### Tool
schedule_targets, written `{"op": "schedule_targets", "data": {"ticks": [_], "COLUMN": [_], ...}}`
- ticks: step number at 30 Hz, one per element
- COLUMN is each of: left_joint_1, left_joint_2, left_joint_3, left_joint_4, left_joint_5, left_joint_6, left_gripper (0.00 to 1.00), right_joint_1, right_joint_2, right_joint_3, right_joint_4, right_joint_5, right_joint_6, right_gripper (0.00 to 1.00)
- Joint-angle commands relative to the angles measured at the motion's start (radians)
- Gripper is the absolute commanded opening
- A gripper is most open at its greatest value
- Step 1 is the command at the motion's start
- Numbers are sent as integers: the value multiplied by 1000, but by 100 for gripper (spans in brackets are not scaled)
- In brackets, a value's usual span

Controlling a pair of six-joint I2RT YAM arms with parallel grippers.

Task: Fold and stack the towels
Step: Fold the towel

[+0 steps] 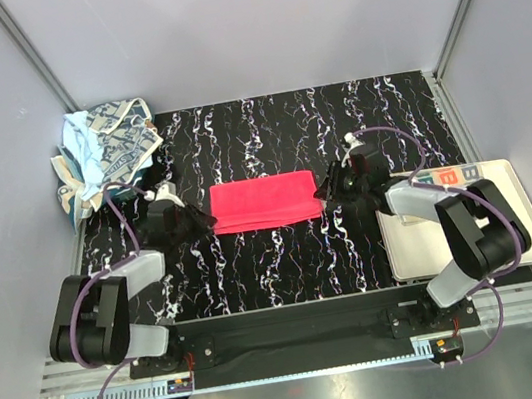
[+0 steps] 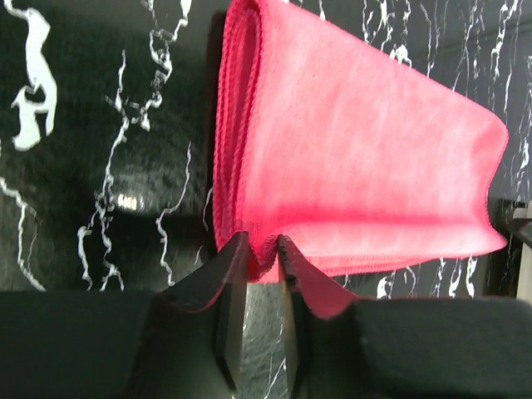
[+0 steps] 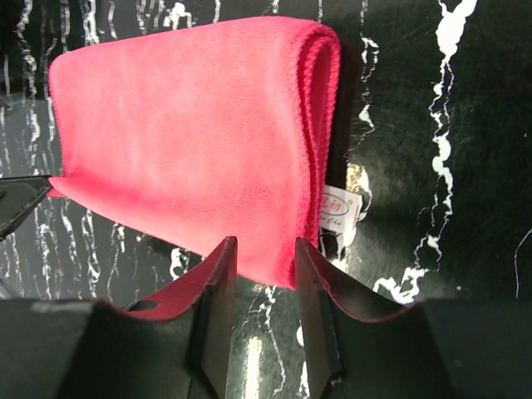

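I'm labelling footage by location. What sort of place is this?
Probably a robot lab test cell: a black left arm and right arm bolted to a base rail, a black white-veined marble-pattern tabletop, and plain pale walls with aluminium corner posts boxing it in.

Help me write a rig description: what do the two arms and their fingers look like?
Both the left arm and right arm have bulky black joint housings joined by pale grey links. A purple cable loops along each. The fingers are black, flat-faced wedges, in pairs.
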Motion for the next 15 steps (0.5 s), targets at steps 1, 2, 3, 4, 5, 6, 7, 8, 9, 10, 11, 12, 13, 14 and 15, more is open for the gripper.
{"op": "schedule_targets", "data": {"ticks": [1,2,3,4,5,6,7,8,9,10,11,12,13,14,15], "left_joint_1": [-5,-4,-5,-4,-5,-5,-5,-8,-11,-16,-34,-43,-54,-80,-91], "left_joint_2": [-77,-94,-125,-143,-160,-189,-200,-205,-203,-181,-161,-138,-83,-62,-40], "left_joint_3": [-6,-1,5,9,22,32,42,71,89,108,135,181,206,227,262], "left_joint_4": [32,17,-23,-40,-57,-96,-112,-129,-149,-155,-163,-181,-190,-199,-227], "left_joint_5": [15,8,-1,-7,-24,-34,-49,-54,-54,-51,-49,-49,-46,-57,-67], "left_joint_6": [24,24,28,30,32,33,33,32,32,33,36,36,42,47,51], "left_gripper": [27,28,31,31,33,34,34,34,34,34,34,34,33,33,33], "right_joint_1": [12,12,11,12,11,12,12,12,11,15,17,20,22,23,23], "right_joint_2": [-77,-99,-110,-120,-137,-140,-140,-127,-114,-101,-67,-50,-32,4,22], "right_joint_3": [-3,1,7,20,30,51,66,80,115,132,151,193,215,235,267], "right_joint_4": [-30,-48,-68,-112,-129,-148,-181,-182,-215,-231,-240,-255,-290,-304,-323], "right_joint_5": [12,18,29,49,58,79,87,89,87,89,98,109,132,141,158], "right_joint_6": [-6,-9,-15,-18,-20,-21,-21,-21,-20,-17,-13,-13,-13,-16,-23], "right_gripper": [41,41,41,40,40,40,40,40,40,39,39,39,39,40,42]}}
